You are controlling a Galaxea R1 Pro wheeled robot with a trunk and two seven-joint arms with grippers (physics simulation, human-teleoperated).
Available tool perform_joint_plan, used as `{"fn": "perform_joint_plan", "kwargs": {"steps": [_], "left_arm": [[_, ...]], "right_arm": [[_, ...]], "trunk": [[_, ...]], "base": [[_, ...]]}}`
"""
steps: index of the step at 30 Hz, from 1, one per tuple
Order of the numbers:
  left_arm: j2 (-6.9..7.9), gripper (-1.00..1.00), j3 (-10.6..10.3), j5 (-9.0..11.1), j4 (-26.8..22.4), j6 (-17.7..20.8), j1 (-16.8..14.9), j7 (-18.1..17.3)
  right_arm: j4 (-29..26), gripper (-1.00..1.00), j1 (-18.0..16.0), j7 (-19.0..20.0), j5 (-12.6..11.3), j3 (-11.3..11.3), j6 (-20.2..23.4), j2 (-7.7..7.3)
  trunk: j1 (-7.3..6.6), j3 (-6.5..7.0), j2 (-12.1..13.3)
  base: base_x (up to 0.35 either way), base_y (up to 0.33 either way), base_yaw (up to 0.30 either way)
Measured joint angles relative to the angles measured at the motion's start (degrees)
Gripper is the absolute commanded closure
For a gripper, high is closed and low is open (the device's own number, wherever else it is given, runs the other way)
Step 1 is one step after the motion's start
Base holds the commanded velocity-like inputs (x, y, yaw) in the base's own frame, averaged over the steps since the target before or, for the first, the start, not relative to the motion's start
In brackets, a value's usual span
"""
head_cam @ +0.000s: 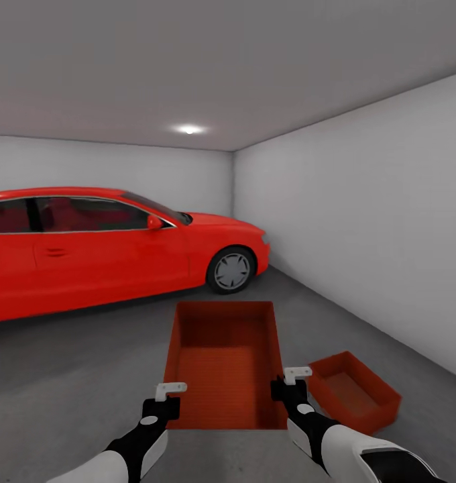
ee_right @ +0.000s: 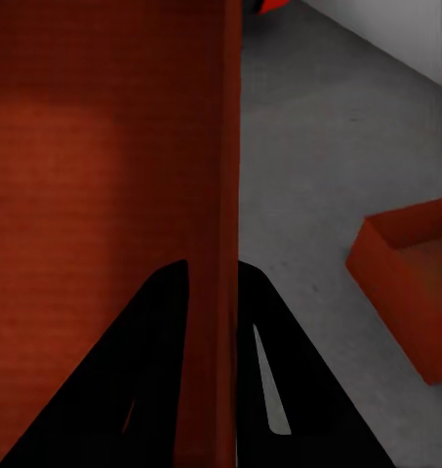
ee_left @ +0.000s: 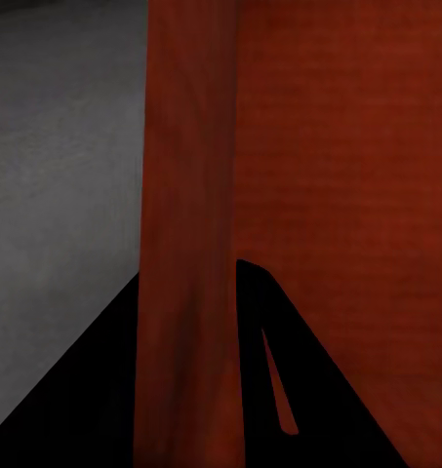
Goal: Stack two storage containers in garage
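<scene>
A plain red-orange open-top container (head_cam: 224, 365) with smooth straight walls hung level between the two arms, above the dark grey concrete floor (head_cam: 67, 376). The left gripper (head_cam: 169, 390) was clamped over its left wall, one black finger (ee_left: 94, 390) on each side of the rim. The right gripper (head_cam: 295, 376) pinched the right wall the same way. The second container (head_cam: 354, 390) sat on the floor just to the right. Beyond stood a red car (head_cam: 114, 245) by the white walls (head_cam: 362, 221).
</scene>
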Motion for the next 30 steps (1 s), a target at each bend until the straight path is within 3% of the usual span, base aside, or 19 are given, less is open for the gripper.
{"fn": "perform_joint_plan", "kwargs": {"steps": [30], "left_arm": [[0.02,1.0,-0.1,0.1,0.0,-0.1,0.0,0.0]], "right_arm": [[0.0,1.0,0.0,0.0,0.1,0.0,0.0,0.01]], "trunk": [[0.0,0.0,0.0]], "base": [[0.3,0.218,-0.277]]}}
